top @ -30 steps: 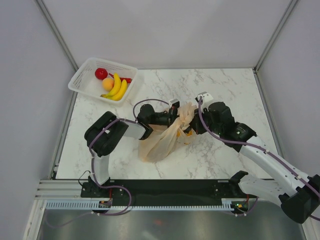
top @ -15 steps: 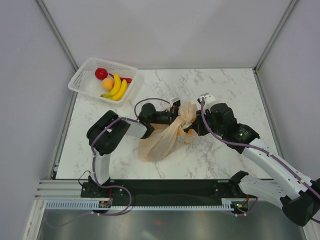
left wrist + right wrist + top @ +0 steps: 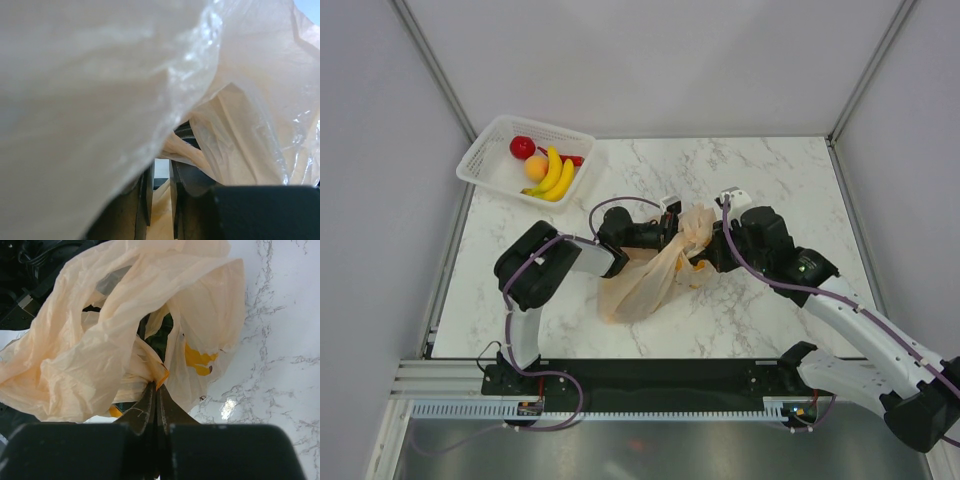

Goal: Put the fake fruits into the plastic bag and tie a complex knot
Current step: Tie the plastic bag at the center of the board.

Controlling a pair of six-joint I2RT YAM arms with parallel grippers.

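The peach plastic bag [image 3: 655, 270] lies crumpled at the table's middle, its top bunched up between both grippers. My right gripper [image 3: 156, 385] is shut on a fold of the plastic bag [image 3: 100, 340]; a dark green shape [image 3: 160, 337] shows in the bag's mouth. My left gripper [image 3: 161, 172] stands slightly open, a narrow gap between its fingers [image 3: 145, 195], with bag film [image 3: 100, 75] draped over it. From above, the left gripper [image 3: 672, 232] meets the bag's top from the left and the right gripper [image 3: 706, 256] from the right. Fake fruits remain in the basket: apple [image 3: 522, 147], peach [image 3: 535, 167], bananas [image 3: 556, 174], chili [image 3: 575, 160].
The white lattice basket [image 3: 483, 160] stands at the back left corner of the marble table [image 3: 770, 180]. Grey walls close in the table on three sides. A black rail [image 3: 650, 375] with the arm bases runs along the near edge.
The left gripper's jaws have parted a little on the bag's top. The right arm has shifted slightly to the right, still holding the bag.
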